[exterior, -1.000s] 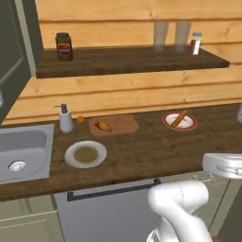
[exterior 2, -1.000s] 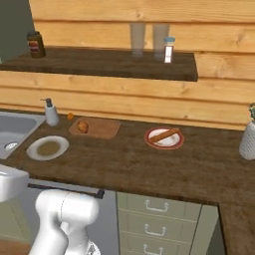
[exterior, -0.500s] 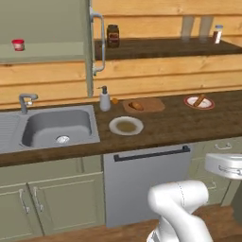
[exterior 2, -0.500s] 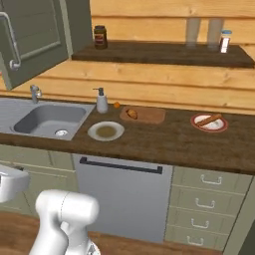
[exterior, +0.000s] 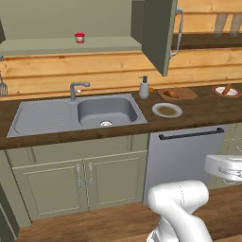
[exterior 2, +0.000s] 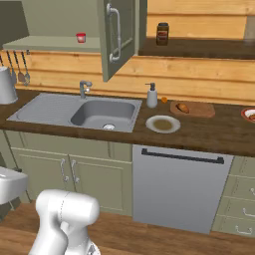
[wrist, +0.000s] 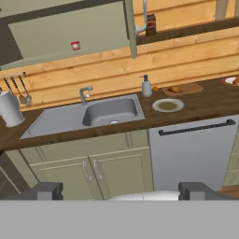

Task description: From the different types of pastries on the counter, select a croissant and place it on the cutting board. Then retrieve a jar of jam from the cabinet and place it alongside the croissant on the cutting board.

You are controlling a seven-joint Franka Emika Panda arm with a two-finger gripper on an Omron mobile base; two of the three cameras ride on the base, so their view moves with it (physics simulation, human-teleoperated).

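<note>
The croissant (exterior: 171,93) (exterior 2: 183,107) (wrist: 175,89) lies on the cutting board (exterior: 185,94) (exterior 2: 199,108) (wrist: 189,87), on the counter (exterior: 208,111) right of the sink. The cabinet (exterior: 56,21) (exterior 2: 55,20) (wrist: 65,32) stands open above the sink, its door (exterior: 160,33) (exterior 2: 117,37) swung out. On its pale shelf sits the jar of jam (exterior: 79,38) (exterior 2: 80,37) (wrist: 75,45), small and red-lidded. My gripper (wrist: 121,190) is open and holds nothing; it hangs low and far back from the counter, with the jar high and left of centre in the hand view.
A soap dispenser (exterior: 144,88) and a round plate (exterior: 167,110) stand between the sink (exterior: 106,111) and the board. A red plate with a pastry (exterior: 227,90) is at far right. A dark jar (exterior 2: 162,34) sits on the wooden shelf. Lower cabinets and a dishwasher (exterior: 189,156) face me.
The whole picture has shifted: the base has backed away and moved left. The sink, the open cabinet and the jam jar have come into view. The things on the counter have not moved.
</note>
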